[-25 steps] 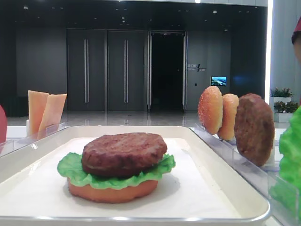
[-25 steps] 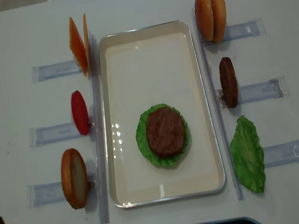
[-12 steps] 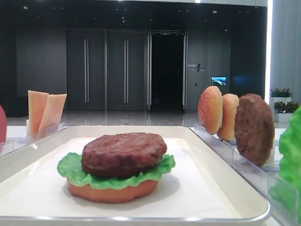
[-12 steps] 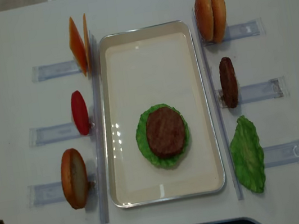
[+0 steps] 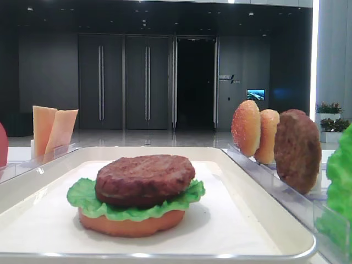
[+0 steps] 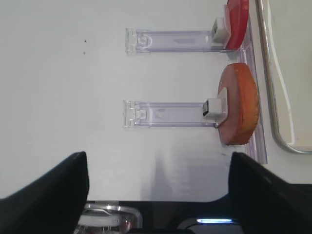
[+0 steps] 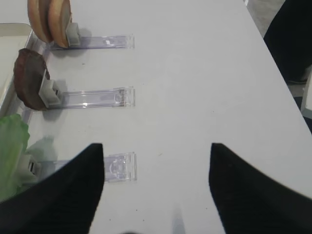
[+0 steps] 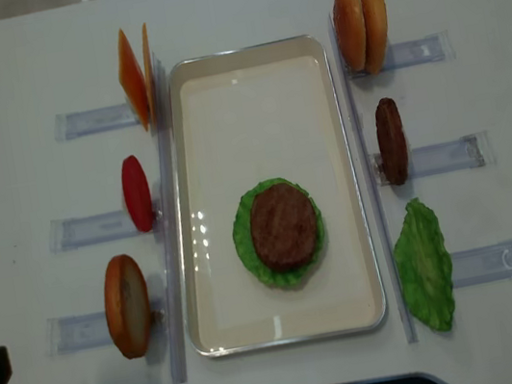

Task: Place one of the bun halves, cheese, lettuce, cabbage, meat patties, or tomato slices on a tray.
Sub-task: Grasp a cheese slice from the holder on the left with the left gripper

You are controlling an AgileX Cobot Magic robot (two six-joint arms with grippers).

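Only dark, edge-cropped jaws of left gripper (image 6: pixel 156 195) and right gripper (image 7: pixel 156 190), both wide, empty.

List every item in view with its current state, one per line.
tray: flat, holding one stack
stack: patty on lettuce on bun half
cheese: upright in rack
bun halves: upright in rack
spare patty: upright in rack
left gripper: open, empty
right gripper: open, empty
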